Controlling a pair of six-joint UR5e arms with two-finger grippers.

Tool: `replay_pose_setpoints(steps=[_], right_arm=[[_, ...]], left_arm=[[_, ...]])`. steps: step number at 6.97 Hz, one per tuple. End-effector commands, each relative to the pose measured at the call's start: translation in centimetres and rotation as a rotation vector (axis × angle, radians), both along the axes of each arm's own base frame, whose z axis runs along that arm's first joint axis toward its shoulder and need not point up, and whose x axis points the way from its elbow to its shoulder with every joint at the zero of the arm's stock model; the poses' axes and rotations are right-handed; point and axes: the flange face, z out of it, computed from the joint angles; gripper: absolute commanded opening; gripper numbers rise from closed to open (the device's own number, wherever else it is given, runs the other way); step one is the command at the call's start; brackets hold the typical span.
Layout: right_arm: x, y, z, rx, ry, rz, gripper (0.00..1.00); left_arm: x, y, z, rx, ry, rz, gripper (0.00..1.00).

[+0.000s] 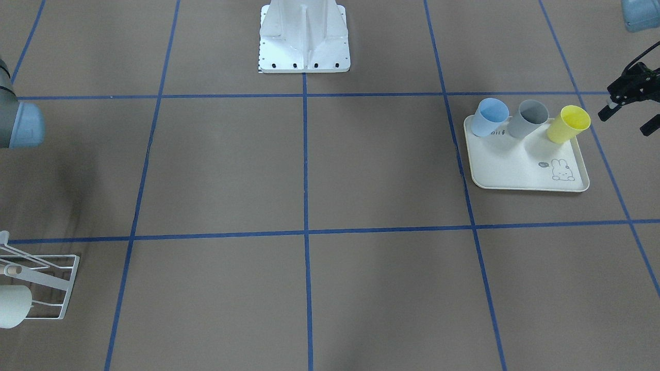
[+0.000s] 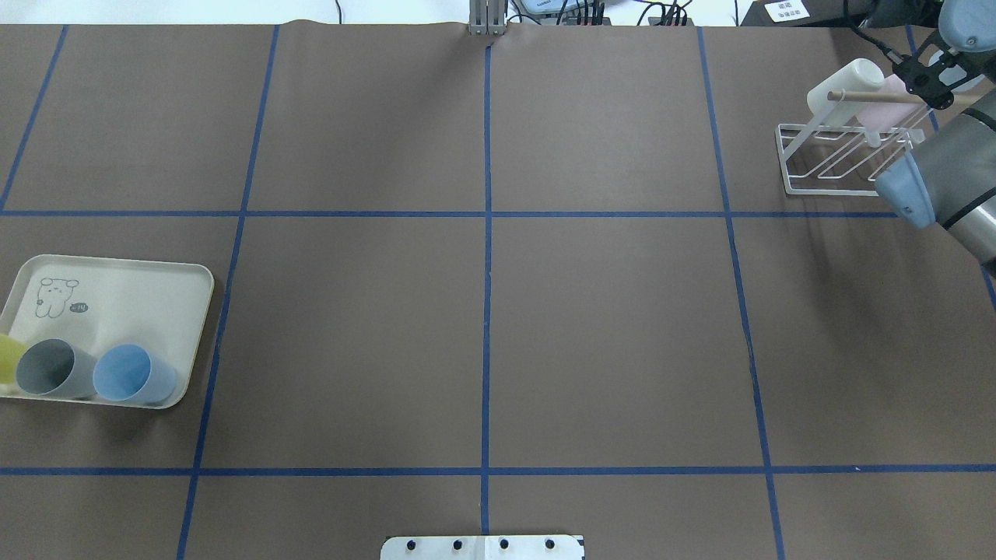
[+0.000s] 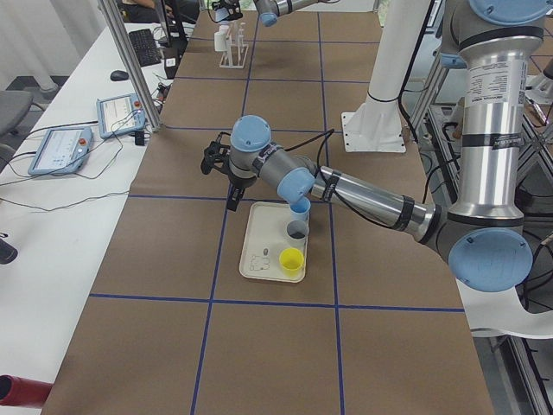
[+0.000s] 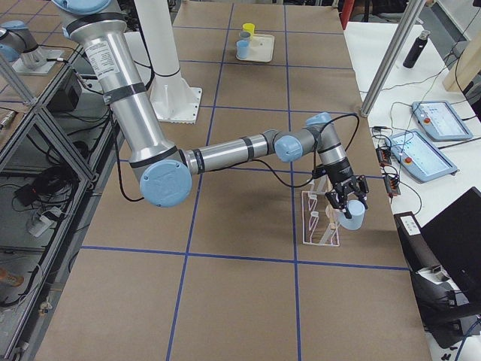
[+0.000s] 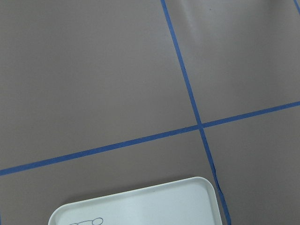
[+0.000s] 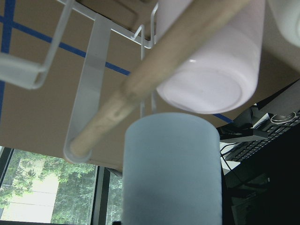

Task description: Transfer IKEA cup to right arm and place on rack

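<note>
Right gripper (image 4: 346,201) is clamped on a pale-blue cup (image 6: 171,173). The cup's long axis runs straight out from the wrist; which end is the mouth I cannot tell. In the wrist view it sits at 6 o'clock of a pink cup (image 6: 211,70) on the rack (image 2: 832,190), near the wooden dowel (image 6: 154,75). A white cup (image 2: 844,84) lies beside the pink one, so two are racked. Overhead, the rack is at 2 o'clock and the tray (image 2: 140,311) at 8 o'clock, with three upright cups: blue cup (image 1: 490,117), grey cup (image 1: 528,118), yellow cup (image 1: 567,123). Left gripper (image 1: 624,122) hangs spread and empty near the yellow cup.
</note>
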Motion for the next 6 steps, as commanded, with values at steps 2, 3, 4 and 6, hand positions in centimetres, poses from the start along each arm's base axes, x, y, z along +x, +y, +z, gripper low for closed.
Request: replay_pose_setpoints(steps=[2, 3, 4, 6], right_arm=[[-0.3, 0.1, 0.4, 0.007, 0.034, 0.006, 0.00], [-0.7, 0.2, 0.6, 0.011, 0.052, 0.007, 0.00], [-1.0, 0.3, 0.6, 0.019, 0.063, 0.016, 0.00], [-1.8, 0.5, 0.7, 0.021, 0.062, 0.016, 0.00]], left_arm=[[0.0, 0.0, 0.0, 0.000, 0.001, 0.001, 1.00], [0.0, 0.0, 0.0, 0.000, 0.001, 0.001, 1.00], [0.0, 0.0, 0.0, -0.001, 0.002, 0.001, 1.00], [0.0, 0.0, 0.0, 0.000, 0.001, 0.001, 1.00]])
